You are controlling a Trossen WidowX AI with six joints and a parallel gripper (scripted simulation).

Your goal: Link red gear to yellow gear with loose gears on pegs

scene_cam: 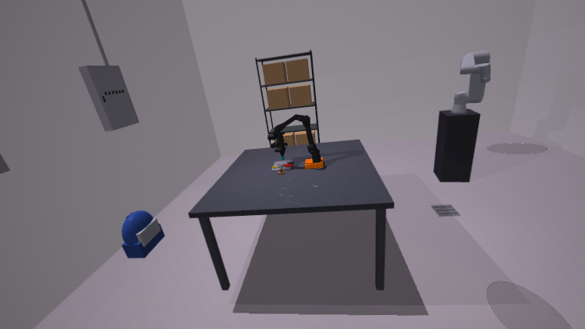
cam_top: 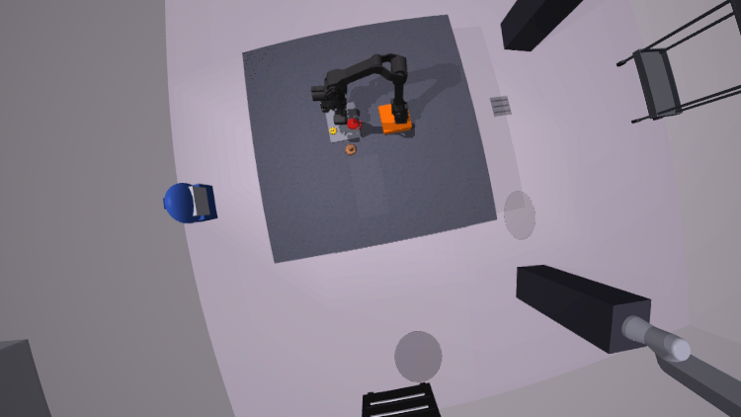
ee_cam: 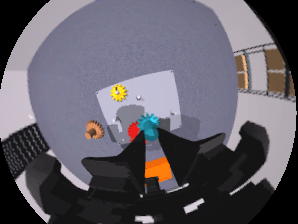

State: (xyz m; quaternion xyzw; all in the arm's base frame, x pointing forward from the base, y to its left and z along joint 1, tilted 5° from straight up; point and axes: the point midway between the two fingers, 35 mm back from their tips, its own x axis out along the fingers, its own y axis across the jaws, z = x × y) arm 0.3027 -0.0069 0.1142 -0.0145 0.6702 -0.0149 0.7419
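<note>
The grey board (cam_top: 342, 138) (ee_cam: 165, 82) lies on the table. The yellow gear (cam_top: 335, 130) (scene_cam: 274, 167) (ee_cam: 121, 92) is near one corner of it. The red gear (cam_top: 353, 124) (scene_cam: 288, 165) (ee_cam: 134, 131) is partly hidden behind the held gear in the wrist view. An empty peg (ee_cam: 139, 97) stands beside the yellow gear; other pegs are in shadow. My gripper (ee_cam: 150, 131) is shut on a teal gear (scene_cam: 282, 158) (ee_cam: 148, 121) by its hub and holds it above the board. An orange-brown gear (cam_top: 351, 149) (scene_cam: 281, 171) (ee_cam: 94, 130) stands on the table beside the board.
The orange arm base (cam_top: 394, 120) (scene_cam: 313, 164) (ee_cam: 158, 169) stands on the table beside the board, on the red gear's side. The dark table (cam_top: 321, 207) (scene_cam: 327, 192) extends around them. The arm's shadow falls across part of the board.
</note>
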